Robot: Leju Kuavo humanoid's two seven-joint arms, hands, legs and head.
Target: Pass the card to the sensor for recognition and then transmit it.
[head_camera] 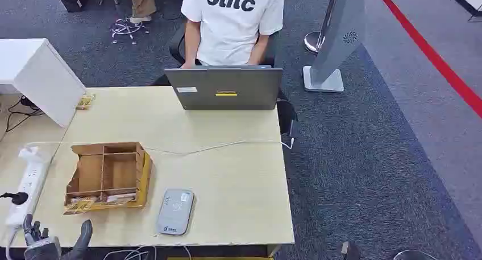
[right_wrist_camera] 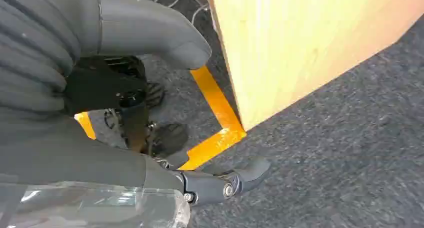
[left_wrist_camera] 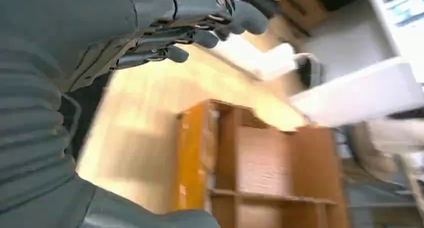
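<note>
Left hand [head_camera: 54,242] fingers spread empty near the wooden organizer [head_camera: 108,174]; right hand [right_wrist_camera: 150,138] released beside table corner [right_wrist_camera: 240,113].

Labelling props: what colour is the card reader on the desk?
Light grey card reader; clearest in the head view.

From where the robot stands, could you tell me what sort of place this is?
Probably an office or demo floor: a wooden desk on grey carpet, a person behind a laptop, a grey card reader and a stanchion.
</note>
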